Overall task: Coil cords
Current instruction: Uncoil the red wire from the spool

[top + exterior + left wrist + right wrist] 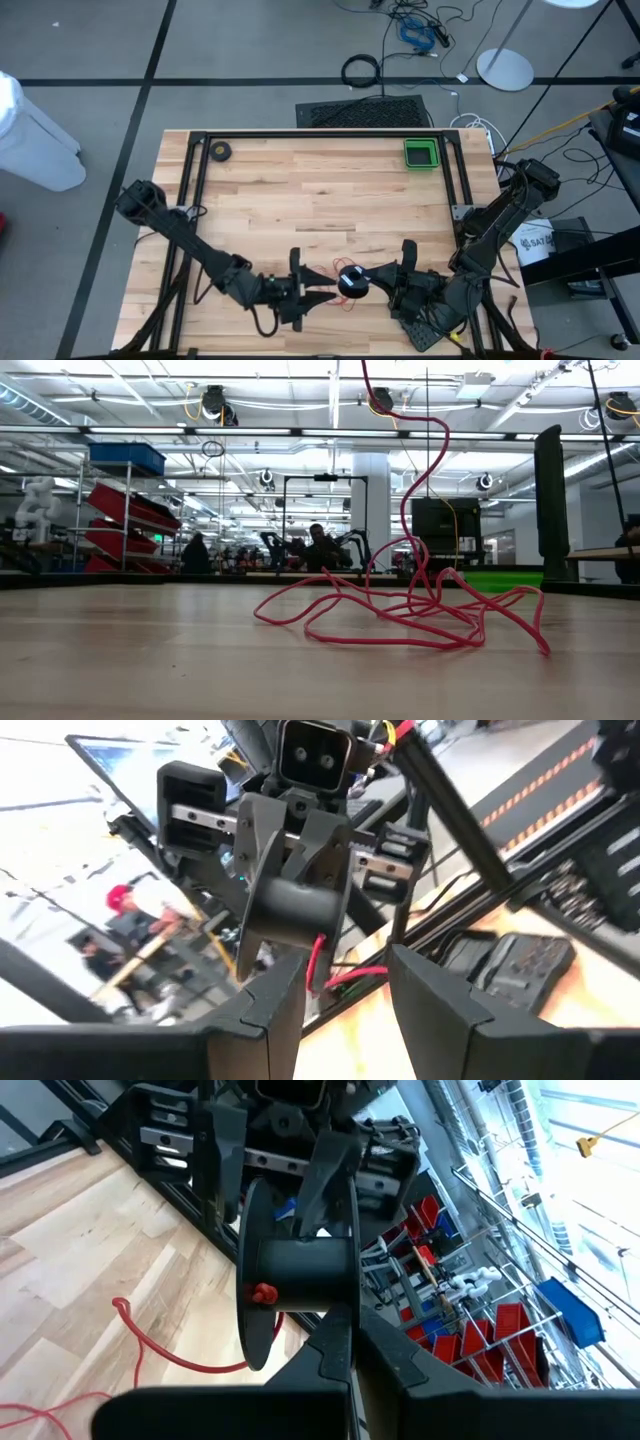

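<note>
Matt black plastic reel [300, 1265], glossy red cord [400, 610], smooth pale wooden table [300, 190].

One red cord [420, 615], one black reel [351, 282], one green bin [421, 154], seemingly one small black roll [219, 152].

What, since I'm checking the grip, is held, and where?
The right claw is shut on the black reel, pinching one flange's rim; the left claw is open, holding nothing.
</note>
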Controlling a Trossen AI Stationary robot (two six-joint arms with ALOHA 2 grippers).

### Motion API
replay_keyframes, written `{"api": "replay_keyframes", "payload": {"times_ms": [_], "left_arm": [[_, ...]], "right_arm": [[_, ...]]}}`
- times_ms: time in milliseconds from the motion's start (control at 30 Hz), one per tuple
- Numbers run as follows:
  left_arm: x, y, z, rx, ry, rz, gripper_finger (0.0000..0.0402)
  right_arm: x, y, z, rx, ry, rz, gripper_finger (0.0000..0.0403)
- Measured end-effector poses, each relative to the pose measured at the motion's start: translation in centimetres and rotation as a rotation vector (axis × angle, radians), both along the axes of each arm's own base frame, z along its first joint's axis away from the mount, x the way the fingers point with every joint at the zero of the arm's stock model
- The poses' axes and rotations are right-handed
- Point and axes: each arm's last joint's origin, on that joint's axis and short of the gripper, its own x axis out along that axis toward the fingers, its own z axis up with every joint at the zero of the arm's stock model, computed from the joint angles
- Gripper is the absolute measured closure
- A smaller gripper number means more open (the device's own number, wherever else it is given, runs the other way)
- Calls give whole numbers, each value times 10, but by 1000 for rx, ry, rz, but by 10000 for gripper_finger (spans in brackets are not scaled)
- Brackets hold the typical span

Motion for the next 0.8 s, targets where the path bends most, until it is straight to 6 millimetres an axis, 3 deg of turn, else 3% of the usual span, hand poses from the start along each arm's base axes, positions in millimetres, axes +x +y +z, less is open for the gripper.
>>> {"api": "replay_keyframes", "payload": {"times_ms": [167,433,800], "left_arm": [[-7,-8,1,81,-3,57,250],[-7,-10,10,65,-26,57,251],[-8,-12,11,83,-26,54,252]], "right_arm": [[0,0,-1,-5,5,2,403],[3,3,-3,67,29,186,403],[8,-3,-4,84,36,164,403]]}}
